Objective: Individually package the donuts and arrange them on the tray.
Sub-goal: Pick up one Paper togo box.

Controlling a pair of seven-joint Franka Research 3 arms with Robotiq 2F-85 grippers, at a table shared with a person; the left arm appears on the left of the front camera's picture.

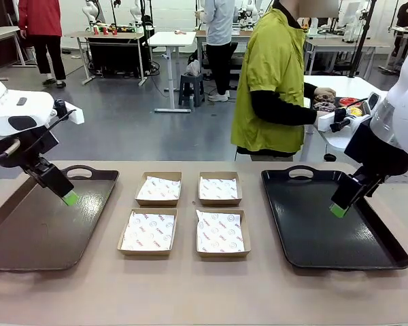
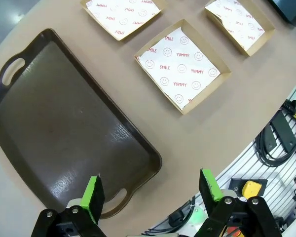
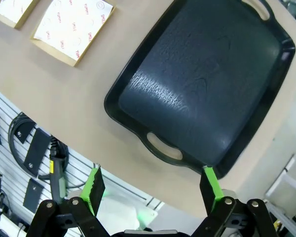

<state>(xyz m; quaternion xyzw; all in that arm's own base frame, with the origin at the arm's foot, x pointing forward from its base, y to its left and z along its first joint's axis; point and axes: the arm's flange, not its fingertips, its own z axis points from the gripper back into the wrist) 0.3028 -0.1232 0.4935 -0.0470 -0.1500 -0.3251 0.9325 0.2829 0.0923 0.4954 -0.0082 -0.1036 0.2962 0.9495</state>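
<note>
The desk (image 1: pixel 190 292) is smooth, matt beige. At nine o'clock the brown tray (image 1: pixel 41 231) is glossy plastic with a fine grain; at three o'clock the black tray (image 1: pixel 326 231) shines likewise. The boxes (image 1: pixel 148 252) are matt brown cardboard lined with white printed paper (image 1: pixel 149 232). The left end effector (image 1: pixel 70 197) and right end effector (image 1: pixel 338 210) are matt black with green pads.

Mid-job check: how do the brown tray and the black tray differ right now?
The brown tray is dark brown, the black tray near-black. The brown tray lies left of the paper-lined boxes, the black tray right of them. The open left gripper hangs over the brown tray, the open right gripper over the black tray. Both lie flat, with cut-out handles.
</note>
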